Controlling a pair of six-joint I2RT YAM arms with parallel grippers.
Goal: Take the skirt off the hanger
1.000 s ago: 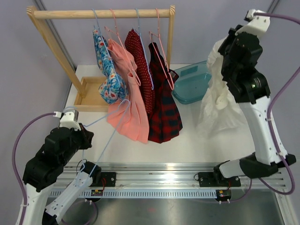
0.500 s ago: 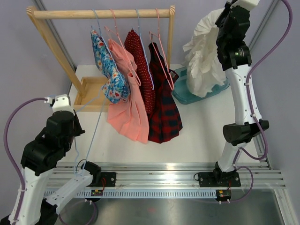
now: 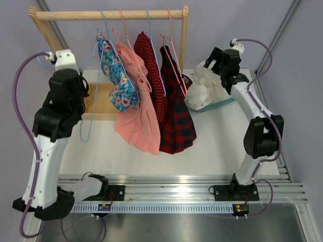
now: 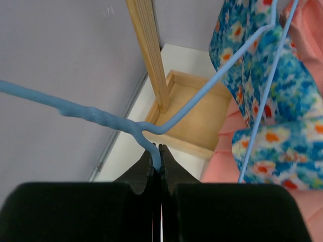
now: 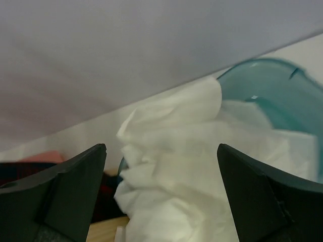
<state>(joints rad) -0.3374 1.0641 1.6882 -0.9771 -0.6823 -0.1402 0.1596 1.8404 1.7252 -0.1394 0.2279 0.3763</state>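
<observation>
The white skirt (image 5: 171,151) lies in the bin (image 5: 272,85) under the right gripper (image 5: 161,196) (jaws wide open); the left gripper (image 4: 157,164) pinches the blue hanger (image 4: 202,96).

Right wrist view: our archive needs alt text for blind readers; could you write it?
The right gripper stands wide open, its black fingers framing a crumpled white skirt piled in a teal bin. A pale wall fills the top.
</observation>
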